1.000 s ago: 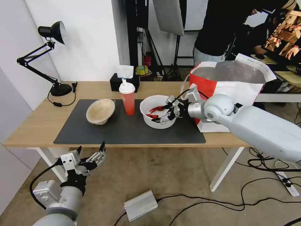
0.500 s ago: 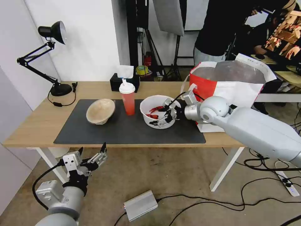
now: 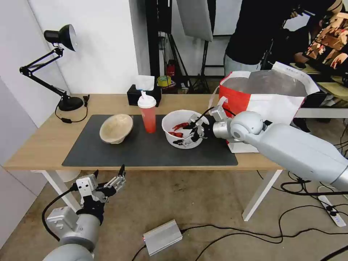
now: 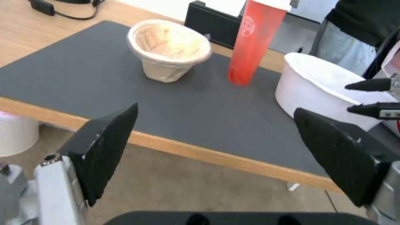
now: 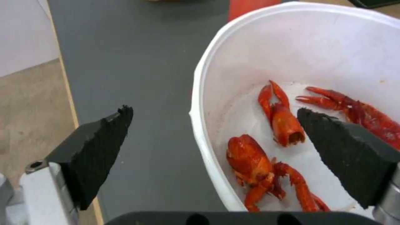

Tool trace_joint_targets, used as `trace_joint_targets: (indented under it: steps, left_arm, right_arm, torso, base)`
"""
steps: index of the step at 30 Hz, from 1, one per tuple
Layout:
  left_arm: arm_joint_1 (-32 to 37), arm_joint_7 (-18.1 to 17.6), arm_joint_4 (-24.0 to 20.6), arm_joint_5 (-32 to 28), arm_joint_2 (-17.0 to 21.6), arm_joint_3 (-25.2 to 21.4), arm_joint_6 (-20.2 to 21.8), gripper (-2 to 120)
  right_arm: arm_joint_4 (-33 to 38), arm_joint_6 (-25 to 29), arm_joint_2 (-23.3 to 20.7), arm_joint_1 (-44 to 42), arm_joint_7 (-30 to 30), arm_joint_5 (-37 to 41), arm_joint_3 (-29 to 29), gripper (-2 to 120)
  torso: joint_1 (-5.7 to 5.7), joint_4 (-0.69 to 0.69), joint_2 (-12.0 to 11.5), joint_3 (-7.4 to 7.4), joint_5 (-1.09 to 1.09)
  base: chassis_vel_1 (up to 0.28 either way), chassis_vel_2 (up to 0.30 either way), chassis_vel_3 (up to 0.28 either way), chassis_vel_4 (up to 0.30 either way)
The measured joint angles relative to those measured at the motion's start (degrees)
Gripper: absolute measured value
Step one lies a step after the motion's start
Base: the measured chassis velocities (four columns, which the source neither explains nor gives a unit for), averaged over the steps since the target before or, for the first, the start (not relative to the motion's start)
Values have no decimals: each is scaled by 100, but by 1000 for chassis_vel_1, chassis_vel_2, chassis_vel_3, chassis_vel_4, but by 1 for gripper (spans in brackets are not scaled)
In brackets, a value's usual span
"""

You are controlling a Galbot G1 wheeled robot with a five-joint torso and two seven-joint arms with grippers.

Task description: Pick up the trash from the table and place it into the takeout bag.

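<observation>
1. On the surface (image 3: pixel 47 145) in the head view, the right claw (image 3: pixel 188 133) is straddling the near right rim of the white bowl (image 3: pixel 174 125), spread wide with one finger inside and one outside. The cup (image 3: pixel 147 113) and the paper bowl (image 3: pixel 116 127) are waiting on the mat (image 3: pixel 145 152), and the bag (image 3: pixel 268 98) is standing at the surface's right end, mouth open. The left claw (image 3: pixel 112 177) is hanging released in front of the front edge, idle.
2. In the left wrist view, its fingers (image 4: pixel 108 147) are gaping apart, facing the paper bowl (image 4: pixel 168 50), the cup (image 4: pixel 254 40) and the white bowl (image 4: pixel 325 90).
3. In the right wrist view, the bowl's rim (image 5: pixel 196 109) is sitting between the parted fingers (image 5: pixel 100 147), crayfish scraps (image 5: pixel 283 122) lying inside.
4. By my judgement, the grasp of the first item is in hand; next it needs clenching on the wall, then lifting level toward the bag.
</observation>
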Motion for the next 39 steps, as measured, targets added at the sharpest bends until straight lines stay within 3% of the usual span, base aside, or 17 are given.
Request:
trace_joint_targets:
  steps: [35, 39]
  left_arm:
    - [-214, -3, 170, 80, -60, 277, -14, 100]
    - [-214, -4, 172, 86, -65, 290, -14, 100]
  right_arm:
    - [-494, 135, 231, -103, -289, -191, -32, 100]
    - [-538, 154, 246, -132, -317, -214, -30, 94]
  torso:
    - [0, 0, 0, 0, 0]
    - [0, 0, 0, 0, 0]
  base:
    - [0, 0, 0, 0]
    - [0, 0, 0, 0]
